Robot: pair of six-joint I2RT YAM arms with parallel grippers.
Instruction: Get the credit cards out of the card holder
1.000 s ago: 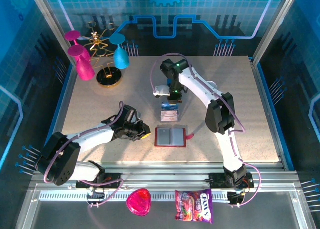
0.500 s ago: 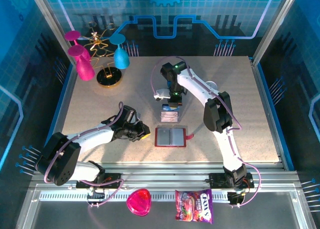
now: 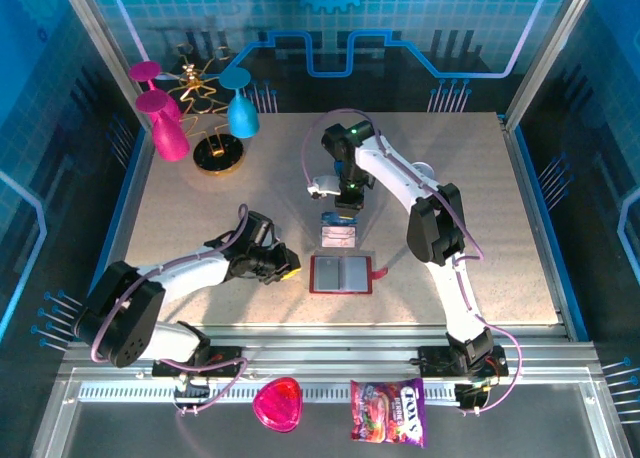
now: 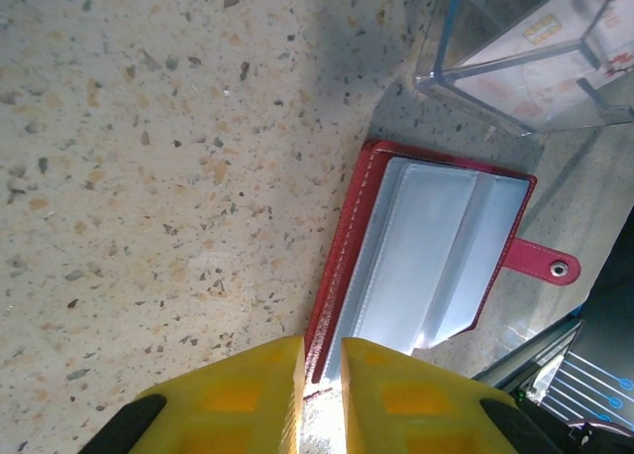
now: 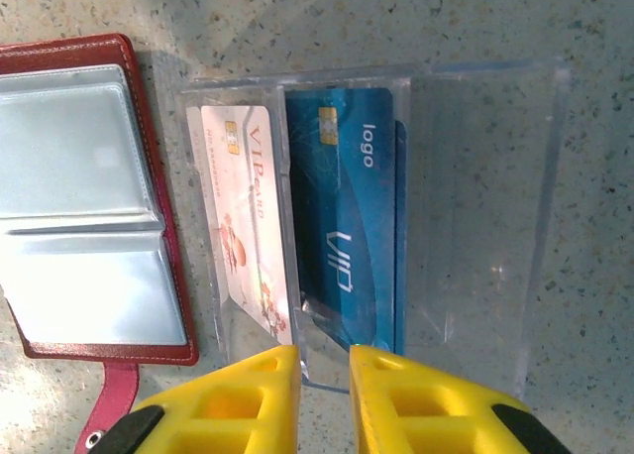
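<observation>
The dark red card holder [image 3: 340, 274] lies open on the table, and its pale pockets [image 5: 89, 147] look bare. My left gripper [image 4: 322, 350] hovers slightly open by the holder's left red edge [image 4: 347, 246], at the near corner. A blue credit card [image 5: 347, 216] and a pinkish-white one [image 5: 243, 206] lie in the clear tray [image 5: 485, 206] just beyond the holder. The edge of another blue card peeks out under the first. My right gripper [image 5: 324, 360] hovers over the tray's far part, jaws slightly open with nothing between them.
A pink heart dish [image 3: 277, 402] and a candy bag [image 3: 388, 412] sit on the rail below the table's near edge. Pink goblets [image 3: 165, 128], a blue goblet [image 3: 240, 113] and a gold stand [image 3: 220, 153] stand at the far left.
My right gripper came down toward the tray and its jaws parted a little; the blue card now lies in the tray. The left arm has stayed put.
</observation>
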